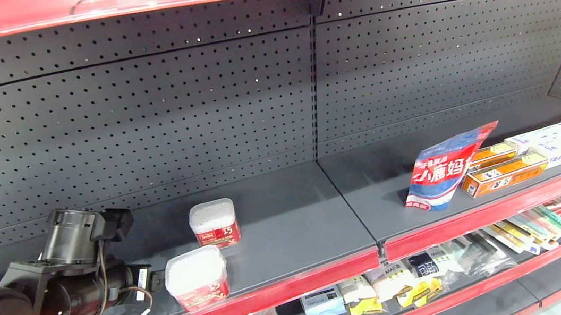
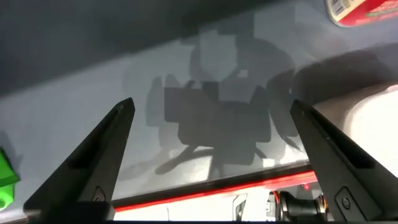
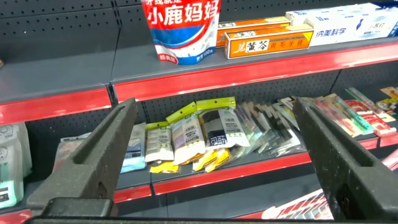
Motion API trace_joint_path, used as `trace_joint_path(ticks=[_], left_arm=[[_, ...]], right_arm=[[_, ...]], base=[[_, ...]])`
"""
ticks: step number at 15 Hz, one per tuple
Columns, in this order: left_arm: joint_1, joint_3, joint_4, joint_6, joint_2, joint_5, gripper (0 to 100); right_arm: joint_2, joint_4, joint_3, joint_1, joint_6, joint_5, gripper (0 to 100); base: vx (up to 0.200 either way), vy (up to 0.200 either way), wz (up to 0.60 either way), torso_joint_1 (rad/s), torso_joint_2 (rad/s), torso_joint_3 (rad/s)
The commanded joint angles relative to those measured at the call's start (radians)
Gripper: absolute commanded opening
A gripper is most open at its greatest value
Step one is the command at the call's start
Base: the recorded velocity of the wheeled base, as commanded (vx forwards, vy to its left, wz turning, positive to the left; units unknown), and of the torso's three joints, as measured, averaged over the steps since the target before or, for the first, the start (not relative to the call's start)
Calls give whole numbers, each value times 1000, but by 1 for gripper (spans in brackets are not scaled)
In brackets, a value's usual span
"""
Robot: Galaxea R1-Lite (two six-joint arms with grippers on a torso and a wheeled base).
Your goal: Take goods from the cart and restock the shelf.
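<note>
The left gripper (image 2: pixel 212 106) is spread wide and has nothing between its fingers; under it is only the grey board of the shelf (image 1: pixel 295 230). It lies low over the left front part of this board, and just beside it stands the front tub (image 1: pixel 196 277), white with a red label. I cannot tell if one finger touches the tub or not. A second tub of the same kind, the rear tub (image 1: pixel 213 223), stands a little behind it, nearer to the perforated back panel (image 1: pixel 147 115). The right gripper (image 3: pixel 214 102) is also wide and empty, and it faces the lower shelf with the hanging packets (image 3: pixel 199 134). I judge that the front tub is already set down and the placing step is at its end. The next move then calls for drawing the left arm straight back without pushing the tub toward the red edge, and after that turning to the cart for another item. About the writing: both tubs carry white print on the red label, too small to read with confidence. Farther right, the blue and white pouch (image 1: pixel 442 169) has a red band with large white characters, and it leans on the orange boxes (image 1: pixel 505 175), which have dark characters on a yellow field.
</note>
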Motion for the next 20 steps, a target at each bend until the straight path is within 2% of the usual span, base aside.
trace_joint_path(ticks=[1, 6, 20], left_arm=[[-9, -3, 0, 0, 12, 0, 100], [-31, -27, -1, 0, 26, 0, 100], [-48, -44, -1, 4, 32, 5, 100]], right_arm=[[1, 0, 0, -1, 0, 0, 100], [1, 0, 0, 0, 0, 0, 100], [1, 0, 0, 0, 0, 0, 100]], base=[[0, 0, 0, 0, 0, 0], [0, 0, 0, 0, 0, 0], [0, 0, 0, 0, 0, 0]])
